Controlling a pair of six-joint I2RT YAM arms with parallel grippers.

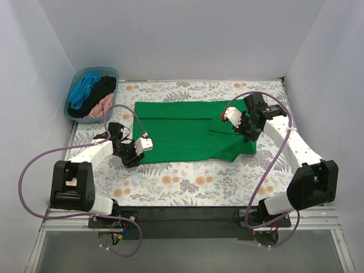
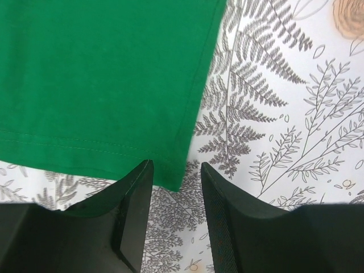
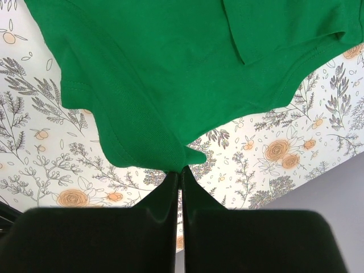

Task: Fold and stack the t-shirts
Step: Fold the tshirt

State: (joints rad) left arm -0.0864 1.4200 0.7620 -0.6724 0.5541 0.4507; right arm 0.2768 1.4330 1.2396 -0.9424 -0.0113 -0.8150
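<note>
Four t-shirts (image 1: 187, 136) (three bundled), one tub (image 1: 96, 70)

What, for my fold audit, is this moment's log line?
item: green t-shirt spread on tablecloth | left tool: open at hem corner | right tool: shut on green t-shirt edge | tub: other shirts inside

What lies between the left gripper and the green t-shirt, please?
Nothing: in the left wrist view, the left gripper straddles a corner of the green t-shirt, jaws open.

Closed in by plain white walls (image 1: 187, 34) on three sides. Floral grey-and-orange cloth (image 1: 187, 185) spread flat, evenly lit. Beyond the near edge, possibly grey floor (image 1: 182, 256).
</note>
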